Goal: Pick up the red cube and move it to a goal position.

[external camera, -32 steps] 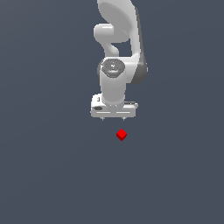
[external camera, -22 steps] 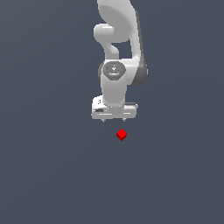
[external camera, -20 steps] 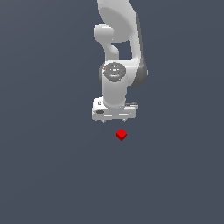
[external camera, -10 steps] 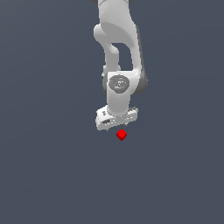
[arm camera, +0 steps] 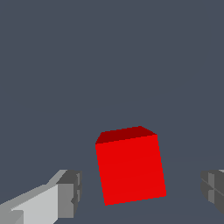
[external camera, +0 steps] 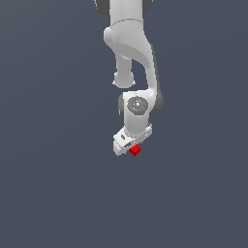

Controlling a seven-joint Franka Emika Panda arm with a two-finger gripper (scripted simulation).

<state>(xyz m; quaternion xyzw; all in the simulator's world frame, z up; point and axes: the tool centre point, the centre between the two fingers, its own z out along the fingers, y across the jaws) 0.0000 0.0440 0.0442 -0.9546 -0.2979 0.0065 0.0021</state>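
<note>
One white robot gripper [external camera: 131, 145] sits low over the tiny bright red cube [external camera: 135, 150] in the exterior view. Wrist view: the cube [arm camera: 130, 168] lies between spread, untouching grey pads [arm camera: 70, 194], seemingly positioned for grasping.

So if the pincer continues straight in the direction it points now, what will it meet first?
Most likely the floor, with the red cube passing between the open fingers. The pincer already straddles the cube with a gap on each side, though depth is hard to judge.
</note>
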